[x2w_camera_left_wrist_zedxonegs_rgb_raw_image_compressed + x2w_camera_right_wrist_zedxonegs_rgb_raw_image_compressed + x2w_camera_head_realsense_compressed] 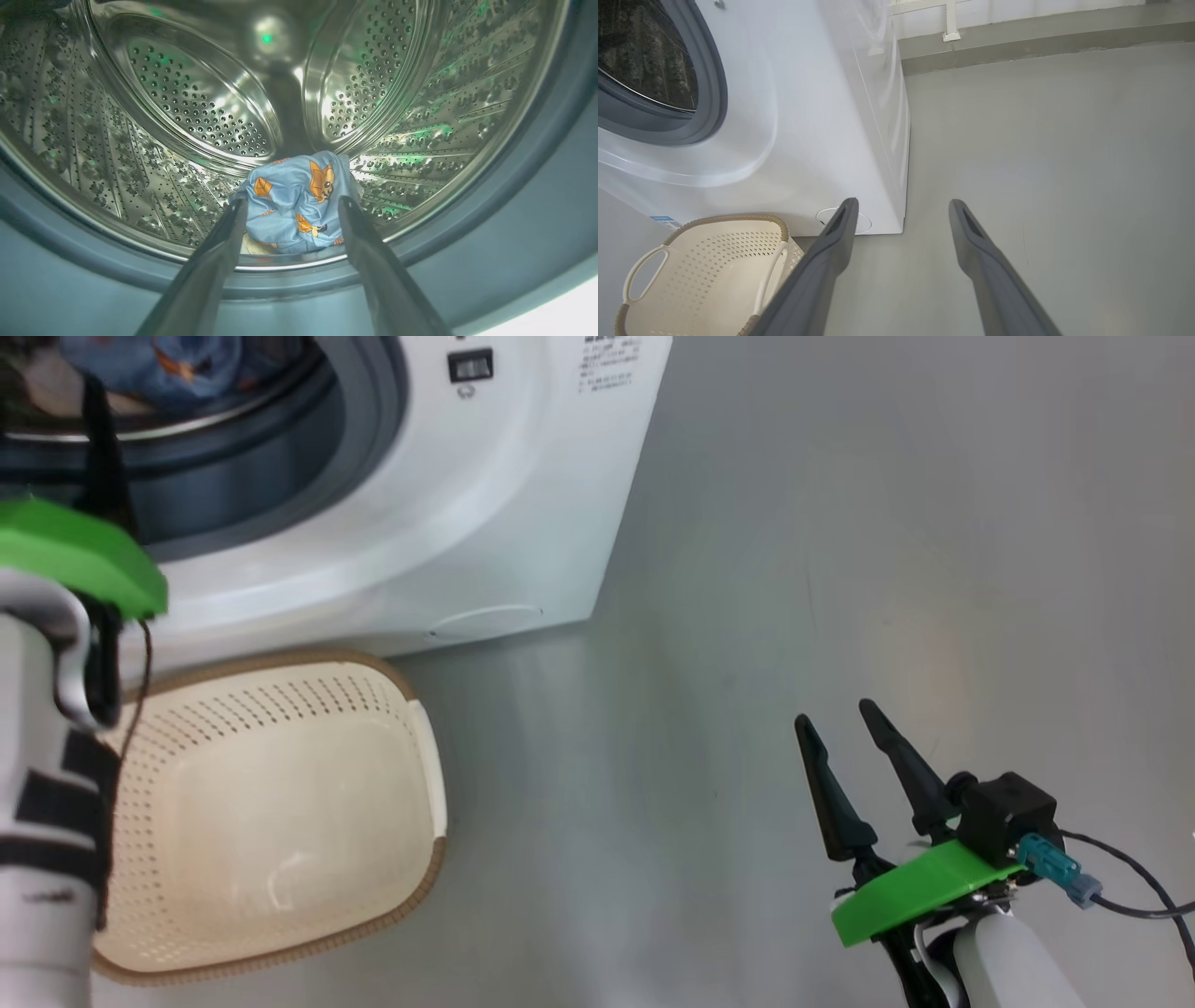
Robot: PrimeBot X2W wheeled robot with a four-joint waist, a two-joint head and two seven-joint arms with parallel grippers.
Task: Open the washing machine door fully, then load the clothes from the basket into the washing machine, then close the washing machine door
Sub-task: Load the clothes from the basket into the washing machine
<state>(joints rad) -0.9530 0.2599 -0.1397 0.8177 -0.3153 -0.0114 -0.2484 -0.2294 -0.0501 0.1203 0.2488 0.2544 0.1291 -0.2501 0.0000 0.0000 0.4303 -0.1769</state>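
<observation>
The white washing machine (485, 504) stands with its grey-ringed mouth (364, 439) uncovered; its door is out of view. Light blue clothes (294, 200) with orange prints lie bunched at the front of the steel drum (196, 102), with a cream bit beneath them. My left gripper (292, 201) hangs open at the mouth, fingertips just short of the clothes and holding nothing. One of its fingers (93, 429) rises before the mouth. The cream basket (271, 821) sits on the floor below the machine, bare inside. My right gripper (845, 728) stands open over the floor, right of the machine.
Grey floor (840, 523) spreads to the right of the machine. A low ledge along the wall (1041, 42) runs behind. The basket (705, 275) lies against the machine's front, left of my right gripper (903, 203).
</observation>
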